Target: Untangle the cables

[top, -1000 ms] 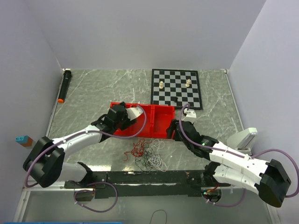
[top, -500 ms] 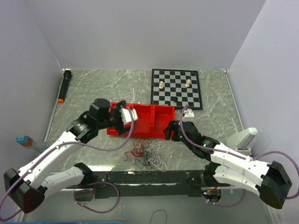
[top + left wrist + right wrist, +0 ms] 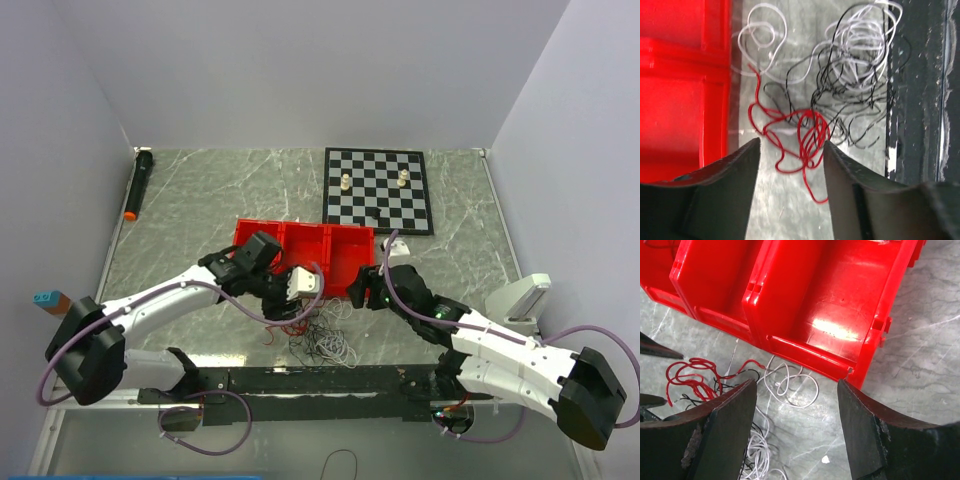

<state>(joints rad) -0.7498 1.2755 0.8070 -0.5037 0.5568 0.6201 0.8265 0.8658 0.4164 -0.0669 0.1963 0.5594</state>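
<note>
Left arm reached in low across the tabletop [image 3: 200, 200]. Its claw [image 3: 791, 150] was spread wide and held nothing. The cables [image 3: 807, 117] lay right at its tips: red loops between the fingers, the black and white tangle just beyond. The red tray [image 3: 680, 85] edged one finger, a dark rail [image 3: 915, 100] the other. Right claw [image 3: 796, 395] also gaped empty, with the tray corner ahead, a white loop between its fingers and bare marble outward.

Stretched in from the near left with the left arm, forearm low, left gripper [image 3: 289, 301] tipped downward toward the middle, fingers [image 3: 725, 200] parted with a clear gap between. Extended from the near right with the right arm, right gripper [image 3: 362, 288] held low and aimed away from the bases, fingers [image 3: 725, 435] spread wide too.
</note>
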